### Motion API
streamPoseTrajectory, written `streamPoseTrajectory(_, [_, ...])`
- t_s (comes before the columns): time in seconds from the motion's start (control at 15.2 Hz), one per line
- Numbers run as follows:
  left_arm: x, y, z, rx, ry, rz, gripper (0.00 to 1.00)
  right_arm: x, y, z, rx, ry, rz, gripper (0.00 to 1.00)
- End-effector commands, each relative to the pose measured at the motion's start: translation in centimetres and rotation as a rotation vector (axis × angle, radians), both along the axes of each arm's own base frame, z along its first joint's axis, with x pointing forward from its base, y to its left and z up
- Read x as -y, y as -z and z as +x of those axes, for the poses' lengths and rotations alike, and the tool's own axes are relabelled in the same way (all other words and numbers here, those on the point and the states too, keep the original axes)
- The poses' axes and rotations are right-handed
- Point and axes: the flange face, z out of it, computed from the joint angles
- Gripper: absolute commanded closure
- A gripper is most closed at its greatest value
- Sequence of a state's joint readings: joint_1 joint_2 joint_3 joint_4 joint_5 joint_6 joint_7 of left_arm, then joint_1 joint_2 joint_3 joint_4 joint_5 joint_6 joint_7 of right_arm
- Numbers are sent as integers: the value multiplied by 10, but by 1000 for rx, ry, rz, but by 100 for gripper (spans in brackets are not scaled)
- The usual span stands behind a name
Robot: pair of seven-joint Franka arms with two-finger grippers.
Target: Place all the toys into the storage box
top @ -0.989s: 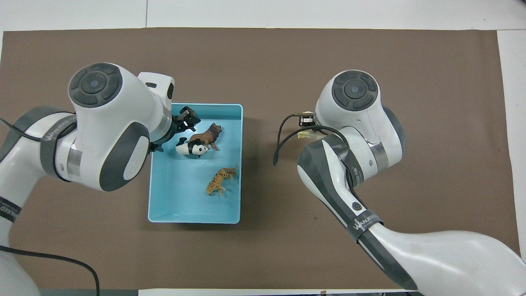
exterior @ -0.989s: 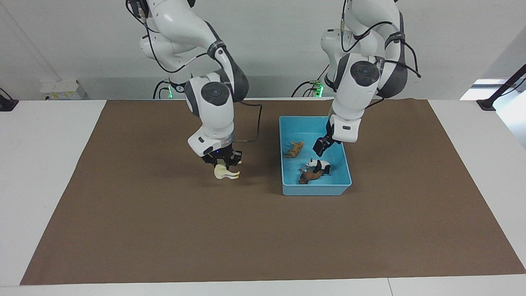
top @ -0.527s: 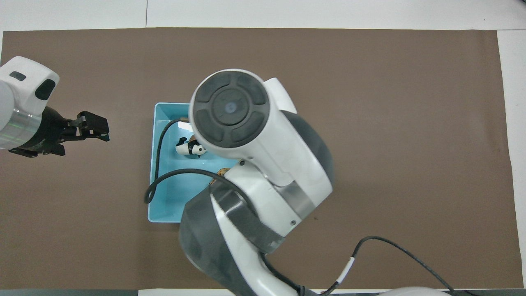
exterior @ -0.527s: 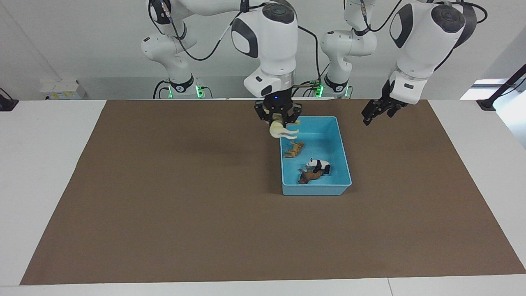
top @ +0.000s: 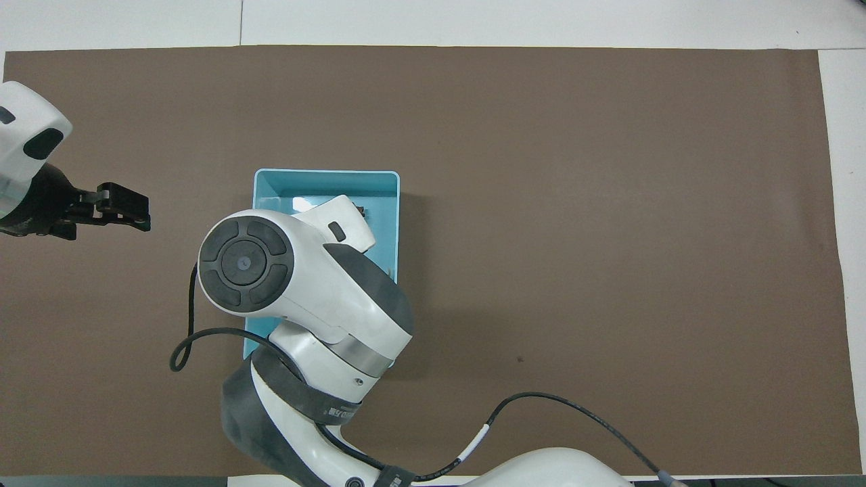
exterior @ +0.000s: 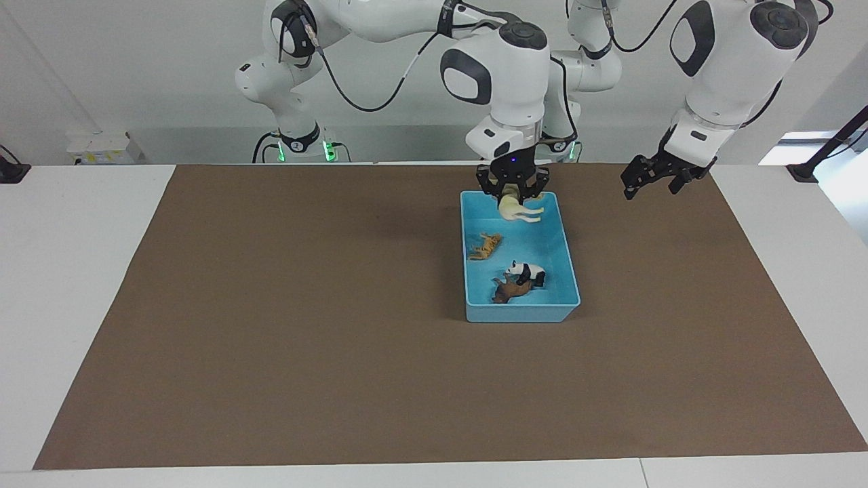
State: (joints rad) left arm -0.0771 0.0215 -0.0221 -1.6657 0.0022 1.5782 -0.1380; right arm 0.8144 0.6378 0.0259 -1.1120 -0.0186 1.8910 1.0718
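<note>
The light-blue storage box (exterior: 521, 312) stands on the brown mat. An orange tiger (exterior: 486, 246), a panda (exterior: 525, 272) and a brown lion (exterior: 512, 290) lie in it. My right gripper (exterior: 512, 197) is shut on the cream-white horse (exterior: 519, 211) and holds it in the air over the middle of the box. My left gripper (exterior: 659, 180) is open and empty, raised over the mat beside the box, toward the left arm's end. In the overhead view the right arm covers most of the box (top: 325, 174) and hides all the toys but a small bit of the lion; the left gripper (top: 125, 207) shows at the edge.
The brown mat (exterior: 285, 339) covers most of the white table (exterior: 74, 271). A black cable (top: 203, 335) hangs from the right arm beside the box.
My right gripper has carried the horse up off the mat and across to over the box. My left gripper has risen out of the box and moved toward the left arm's end.
</note>
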Motion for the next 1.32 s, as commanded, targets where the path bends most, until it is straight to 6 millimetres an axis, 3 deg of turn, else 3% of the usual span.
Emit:
streamPoseTrajectory(0.0, [4,-5,7,-45,24,13,0,6,10,11,-1,24,22,100])
streamPoseTrajectory(0.07, [3,-7,6,-50,24,13,0,4,12,10,-4,25,18,1])
streamPoseTrajectory(0.33, [0,-15,-7,-53,23,10,0,18,7,13,-35,75,-33,0])
streamPoseTrajectory(0.4, [-2,-18,-14,-53,22,10,0,27,-2,15,-45,108,-44,0])
streamPoseTrajectory(0.53, [-2,-17,-12,-30,20,8,0,62,-48,29,-7,161,-37,0])
streamPoseTrajectory(0.73, [-5,-13,-1,-34,11,-4,0,153,-112,63,3,268,-30,0])
streamPoseTrajectory(0.86, [-7,-13,-2,-45,7,-6,0,222,-135,92,17,231,-34,0])
streamPoseTrajectory(0.99, [0,-17,-3,-37,18,-5,0,294,-142,121,25,111,-64,0])
streamPoseTrajectory(1.19, [0,-18,-3,-36,21,-6,0,404,-124,149,4,-123,-117,0])
streamPoseTrajectory(1.25, [0,-19,-4,-34,23,-6,0,429,-119,153,-4,-166,-125,0])
